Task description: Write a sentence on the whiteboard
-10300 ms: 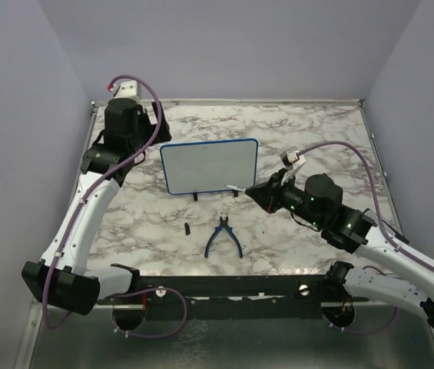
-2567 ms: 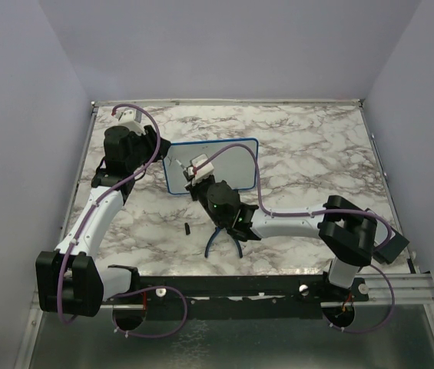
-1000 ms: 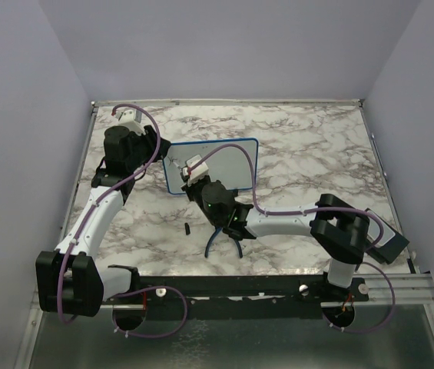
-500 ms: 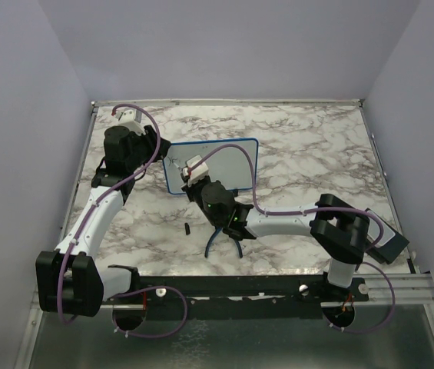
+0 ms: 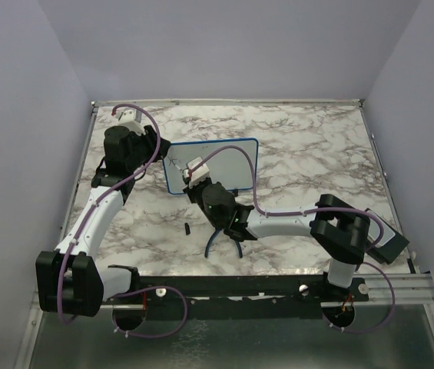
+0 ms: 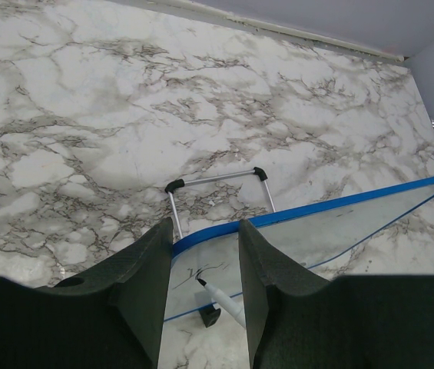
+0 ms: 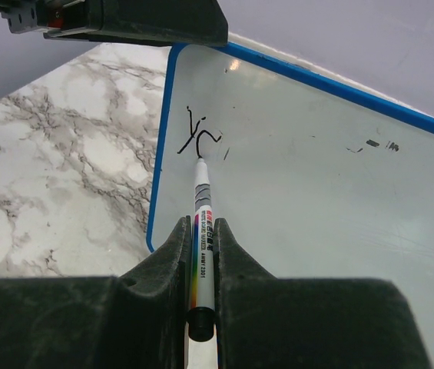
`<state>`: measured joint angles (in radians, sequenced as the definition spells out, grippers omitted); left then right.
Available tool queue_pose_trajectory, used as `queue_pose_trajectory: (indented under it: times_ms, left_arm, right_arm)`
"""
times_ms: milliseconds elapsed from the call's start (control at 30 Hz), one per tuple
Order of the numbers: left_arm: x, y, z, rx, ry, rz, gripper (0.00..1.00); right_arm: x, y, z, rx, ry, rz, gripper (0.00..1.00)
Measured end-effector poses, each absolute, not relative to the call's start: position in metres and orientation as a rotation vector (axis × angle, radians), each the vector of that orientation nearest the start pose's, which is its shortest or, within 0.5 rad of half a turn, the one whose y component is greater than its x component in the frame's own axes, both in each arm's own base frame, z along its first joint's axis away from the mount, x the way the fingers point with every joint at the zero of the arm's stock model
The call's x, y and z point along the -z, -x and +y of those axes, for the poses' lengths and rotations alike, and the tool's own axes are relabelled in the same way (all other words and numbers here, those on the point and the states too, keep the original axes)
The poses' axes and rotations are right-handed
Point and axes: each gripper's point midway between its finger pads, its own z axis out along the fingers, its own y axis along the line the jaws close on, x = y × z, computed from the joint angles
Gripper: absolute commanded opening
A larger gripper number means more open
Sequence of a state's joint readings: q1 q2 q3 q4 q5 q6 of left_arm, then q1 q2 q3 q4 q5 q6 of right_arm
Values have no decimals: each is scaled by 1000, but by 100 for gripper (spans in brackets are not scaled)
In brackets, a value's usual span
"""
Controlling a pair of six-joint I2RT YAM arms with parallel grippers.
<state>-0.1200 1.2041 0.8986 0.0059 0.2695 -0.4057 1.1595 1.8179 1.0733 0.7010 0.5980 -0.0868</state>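
1. Nearest my bases, blue-handled pliers [image 5: 211,244] lie on the marble table [image 5: 316,154], partly hidden under my right arm. A small black piece [image 5: 188,228] sits just to their left.
2. Beyond them, my right gripper [image 7: 203,231] is clenched around the barrel of the marker [image 7: 202,201], whose black rear end pokes back toward my wrist.
3. The marker's tip touches the whiteboard [image 7: 316,192] close to its upper left corner, right at the foot of the writing.
4. Of the sentence [image 7: 199,137], only a couple of thin black strokes are there, shaped roughly like a "y". Otherwise the white face is blank apart from a few faint specks toward the upper right.
5. The whiteboard stands leaning back near the middle of the table.
6. At that same upper left corner is my left gripper [image 6: 205,240], fingers apart with the blue frame showing across the gap. I cannot tell whether they press on the frame or merely sit beside it.
7. Behind the board, its wire stand [image 6: 217,178] rests on the marble on black-capped ends.
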Motion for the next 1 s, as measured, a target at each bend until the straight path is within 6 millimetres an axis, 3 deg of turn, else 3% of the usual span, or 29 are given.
queue_pose_trajectory:
  times_ms: [1000]
  left_arm:
    - [-236,-384,-109,612,82,1903,40]
  right_arm:
    - [-203,-303,429,-296,544,1503,1]
